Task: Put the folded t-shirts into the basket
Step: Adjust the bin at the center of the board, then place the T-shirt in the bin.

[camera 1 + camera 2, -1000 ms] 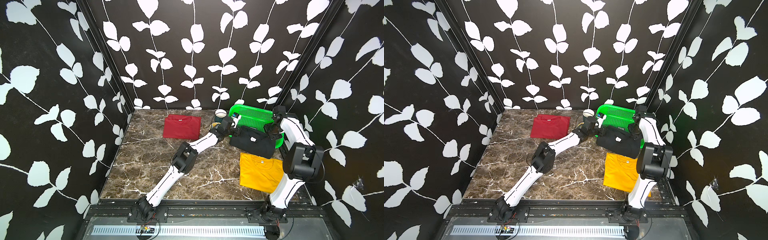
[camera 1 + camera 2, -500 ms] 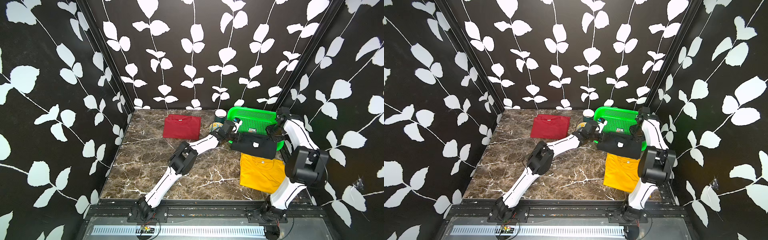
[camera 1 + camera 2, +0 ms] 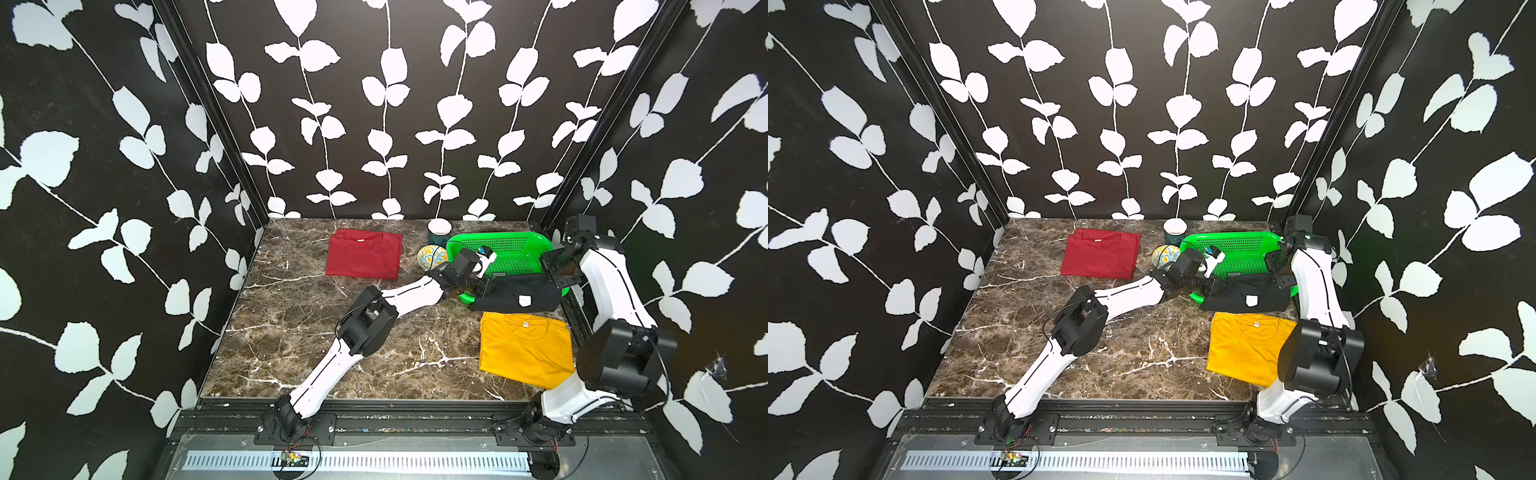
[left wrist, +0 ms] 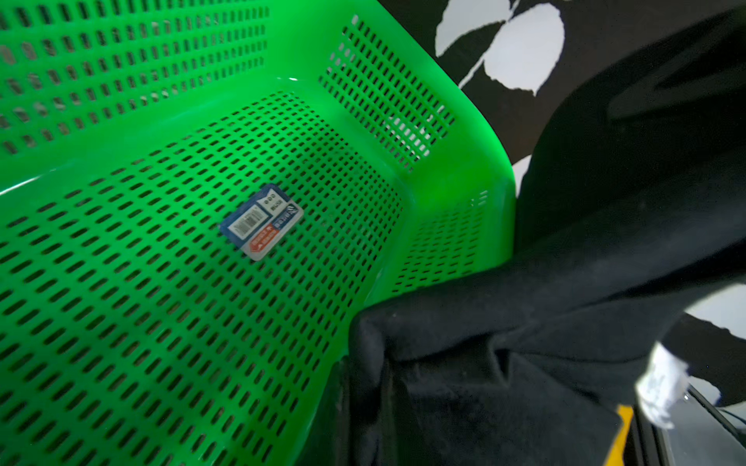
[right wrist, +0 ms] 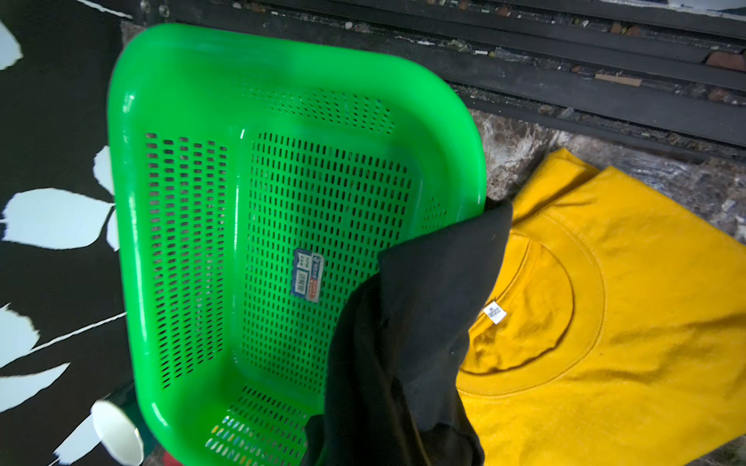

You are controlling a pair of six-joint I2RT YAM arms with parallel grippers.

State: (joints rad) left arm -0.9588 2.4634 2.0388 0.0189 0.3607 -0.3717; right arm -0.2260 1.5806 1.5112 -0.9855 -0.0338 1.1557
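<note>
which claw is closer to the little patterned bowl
Left. The left claw grips the black t-shirt at the end near the patterned bowl; the right claw grips the opposite end, across the basket from the bowl.

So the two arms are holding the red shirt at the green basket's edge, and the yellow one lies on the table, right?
Almost: they hold the black shirt, not the red shirt, which lies flat on the table. Both top views show it.

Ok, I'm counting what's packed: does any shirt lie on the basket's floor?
No, in the left wrist view the floor of the basket holds only a sticker, and the black t-shirt hangs at its rim.
</note>
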